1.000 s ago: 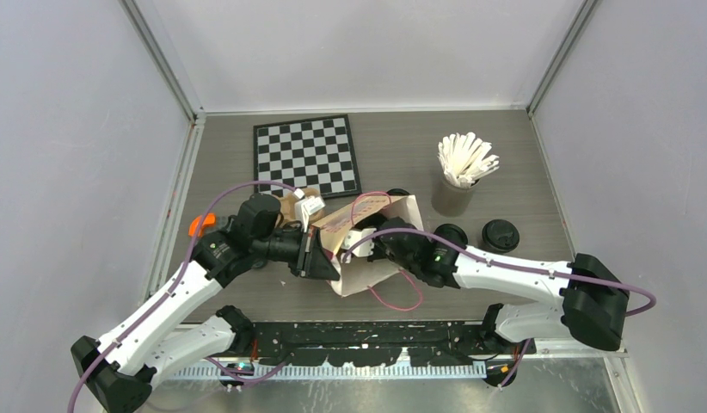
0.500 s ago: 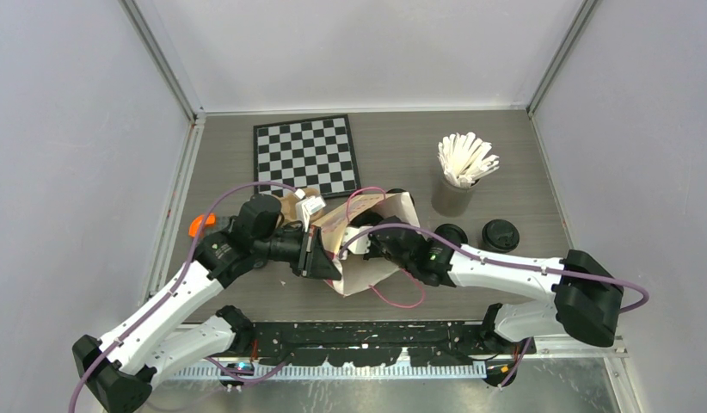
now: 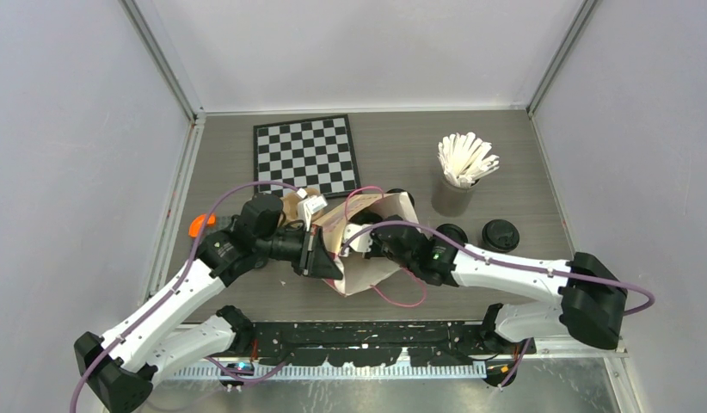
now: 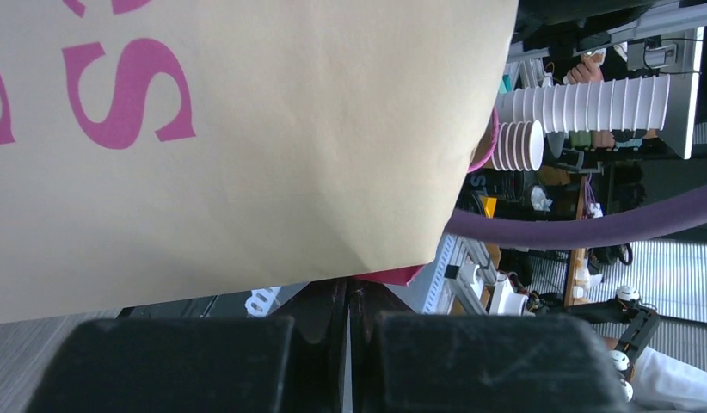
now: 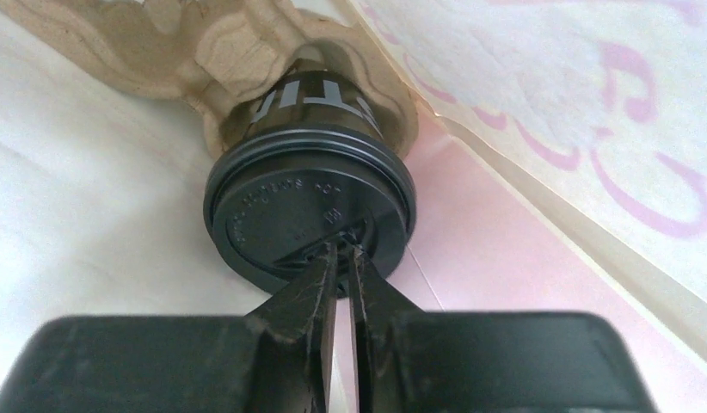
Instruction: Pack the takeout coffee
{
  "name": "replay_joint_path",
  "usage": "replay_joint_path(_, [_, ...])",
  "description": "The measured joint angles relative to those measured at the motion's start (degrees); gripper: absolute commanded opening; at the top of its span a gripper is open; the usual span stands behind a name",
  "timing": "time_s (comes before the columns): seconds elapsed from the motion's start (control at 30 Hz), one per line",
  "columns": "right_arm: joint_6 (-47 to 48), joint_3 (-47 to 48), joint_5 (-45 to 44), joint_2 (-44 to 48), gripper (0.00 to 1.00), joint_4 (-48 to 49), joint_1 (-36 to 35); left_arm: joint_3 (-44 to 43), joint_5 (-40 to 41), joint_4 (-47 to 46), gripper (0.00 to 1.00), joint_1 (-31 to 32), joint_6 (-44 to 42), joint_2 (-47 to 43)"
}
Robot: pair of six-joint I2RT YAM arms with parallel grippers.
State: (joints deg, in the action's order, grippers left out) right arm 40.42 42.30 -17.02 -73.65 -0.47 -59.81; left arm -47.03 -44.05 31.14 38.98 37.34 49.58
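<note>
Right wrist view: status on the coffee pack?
Left gripper shut on paper bag. Right gripper inside bag, tips at lidded cup seated in pulp tray; grip unclear. No obstruction seen.

you've got a grey wood-grain surface [image 3: 402,142]. the paper bag [image 3: 400,213] lies on it by the near edge. beyond the bag, to its left, lies the checkerboard [image 3: 307,157]. right of the bag sit a black cup [image 3: 453,231], then a black lid [image 3: 501,235]. beyond those stands the grey cup of white sticks [image 3: 453,200]. left of the bag sits a small orange object [image 3: 199,225].
</note>
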Motion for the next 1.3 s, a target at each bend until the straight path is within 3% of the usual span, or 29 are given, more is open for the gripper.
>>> replay_joint_path(0.4, [-6.32, 4.66, 3.67, 15.32, 0.26, -18.64, 0.04, -0.74, -0.81, -1.36, 0.01, 0.00, 2.78, 0.39])
replay_joint_path(0.63, [-12.70, 15.50, 10.25, 19.76, 0.39, -34.18, 0.04, -0.74, -1.11, -2.56, 0.01, 0.00, 5.77, -0.35])
replay_joint_path(0.93, [-28.15, 28.39, 14.56, 22.58, 0.50, -48.37, 0.04, -0.72, -2.71, -8.90, 0.01, 0.00, 12.46, -0.76])
replay_joint_path(1.07, [-37.00, 32.41, 12.48, 23.87, 0.64, -49.88, 0.04, -0.72, -3.19, -9.92, 0.01, 0.00, 13.79, -0.74])
replay_joint_path(1.3, [-51.67, 41.46, -1.64, 21.75, 0.66, -56.22, 0.04, -0.72, -3.56, -10.32, 0.05, 0.00, 14.86, -0.50])
